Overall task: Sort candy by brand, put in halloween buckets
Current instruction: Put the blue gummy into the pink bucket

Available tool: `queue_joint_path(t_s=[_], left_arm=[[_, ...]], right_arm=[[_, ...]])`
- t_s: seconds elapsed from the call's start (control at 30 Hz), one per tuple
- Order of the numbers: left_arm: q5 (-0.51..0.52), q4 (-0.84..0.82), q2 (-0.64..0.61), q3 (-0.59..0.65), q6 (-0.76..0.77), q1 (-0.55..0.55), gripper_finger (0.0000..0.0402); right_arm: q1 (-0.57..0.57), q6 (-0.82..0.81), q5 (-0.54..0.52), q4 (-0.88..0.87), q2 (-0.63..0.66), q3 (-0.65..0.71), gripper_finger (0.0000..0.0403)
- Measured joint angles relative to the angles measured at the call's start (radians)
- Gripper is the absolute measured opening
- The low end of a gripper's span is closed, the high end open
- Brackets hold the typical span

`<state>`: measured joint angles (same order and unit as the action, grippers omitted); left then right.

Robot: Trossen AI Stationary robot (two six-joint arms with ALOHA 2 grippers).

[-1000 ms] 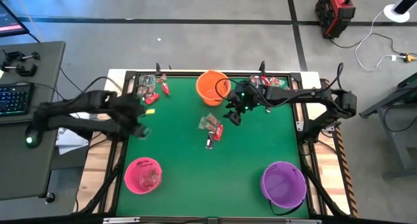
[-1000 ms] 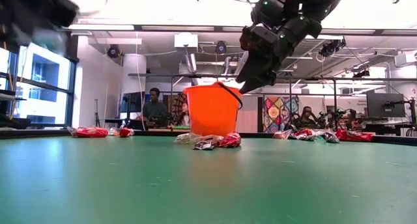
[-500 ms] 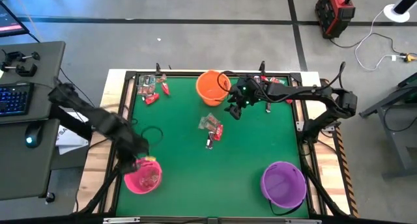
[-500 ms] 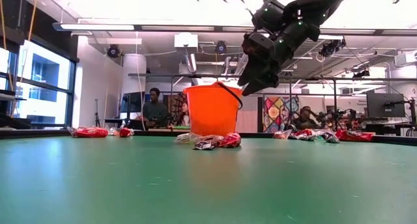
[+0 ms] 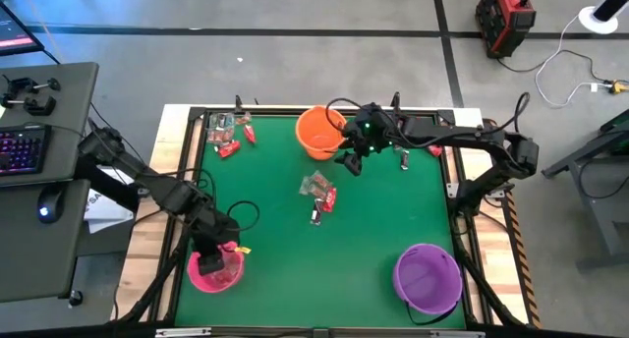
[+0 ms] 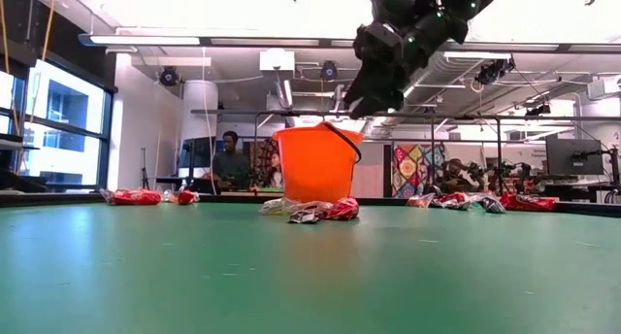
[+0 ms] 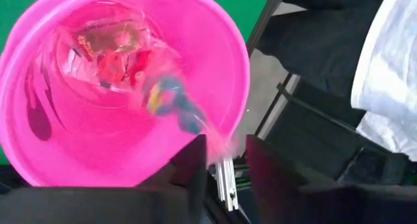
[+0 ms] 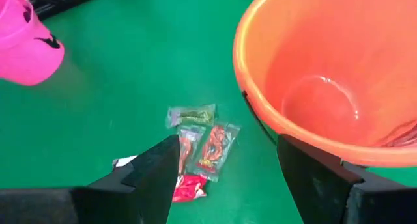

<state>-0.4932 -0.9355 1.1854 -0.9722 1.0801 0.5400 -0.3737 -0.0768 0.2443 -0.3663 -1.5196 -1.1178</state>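
My left gripper (image 5: pixel 224 250) (image 7: pixel 227 160) hovers over the pink bucket (image 5: pixel 214 271) (image 7: pixel 78 139) near the table's near-left corner, fingers a little apart. A silvery-clear candy with blue and yellow print (image 7: pixel 171 101) hangs blurred over the bucket's inside, just off the fingertips. Other wrapped pieces (image 7: pixel 111 51) lie on the bucket's bottom. My right gripper (image 5: pixel 351 159) (image 6: pixel 374 93) (image 8: pixel 228 178) is open and empty, raised beside the orange bucket (image 5: pixel 318 132) (image 6: pixel 315 164) (image 8: pixel 326 68). A small candy pile (image 5: pixel 318 191) (image 8: pixel 199 142) lies on the green table. My left gripper's fingers stand apart above the pink bucket. The candy's clear tail (image 7: pixel 214 140) reaches the inner side of one fingertip (image 7: pixel 195 164). I cannot tell whether it touches.
The purple bucket (image 5: pixel 428 277) stands near the near-right corner. More candy lies at the far-left corner (image 5: pixel 226 137) (image 6: pixel 136 196) and at the far-right edge (image 5: pixel 432 149) (image 6: pixel 466 201). Green table between the buckets holds a small candy pile. People sit in the room beyond the table.
My left gripper has swept from the table's left-middle toward the near edge, carrying a yellow-marked candy, and now stands over the pink bucket. My right gripper has risen and drifted toward the far edge, closer to the orange bucket.
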Motion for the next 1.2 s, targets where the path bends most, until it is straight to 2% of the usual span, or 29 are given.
queue_joint_path(t_s=[0.2, 0.3, 0.4, 0.53, 0.77, 0.83, 0.93, 1.03, 1.13, 1.2], left_arm=[[-0.046, -0.001, 0.0, 0.0, -0.038, -0.019, 0.0203], [-0.106, -0.004, -0.007, 0.0, -0.098, -0.046, 0.0228], [-0.122, -0.019, -0.039, 0.0, -0.167, -0.114, 0.0235], [-0.05, -0.032, -0.104, 0.0, -0.281, -0.271, 0.0234], [0.124, -0.035, -0.145, 0.0, -0.53, -0.617, 0.0233], [0.174, -0.031, -0.141, 0.0, -0.598, -0.699, 0.0233], [0.252, -0.029, -0.134, 0.0, -0.683, -0.798, 0.0233], [0.317, -0.022, -0.136, 0.0, -0.749, -0.872, 0.0233], [0.364, 0.007, -0.135, 0.0, -0.794, -0.931, 0.0233], [0.373, 0.041, -0.135, 0.0, -0.818, -0.965, 0.0233]], right_arm=[[0.0, 0.011, 0.001, -0.071, 0.0, -0.048, 0.0252], [0.0, 0.014, -0.004, -0.116, 0.001, -0.067, 0.0252], [-0.009, -0.001, -0.076, -0.198, 0.017, -0.089, 0.0252], [-0.073, -0.13, -0.243, -0.302, 0.065, -0.094, 0.0252], [-0.257, -0.428, -0.444, -0.52, 0.087, -0.029, 0.0252], [-0.303, -0.539, -0.484, -0.513, 0.087, 0.009, 0.0252], [-0.346, -0.727, -0.471, -0.439, 0.086, 0.074, 0.0252], [-0.35, -0.828, -0.469, -0.351, 0.086, 0.127, 0.0252], [-0.343, -0.961, -0.581, -0.346, 0.086, 0.173, 0.0252], [-0.343, -1.111, -0.659, -0.358, 0.085, 0.211, 0.0252]])
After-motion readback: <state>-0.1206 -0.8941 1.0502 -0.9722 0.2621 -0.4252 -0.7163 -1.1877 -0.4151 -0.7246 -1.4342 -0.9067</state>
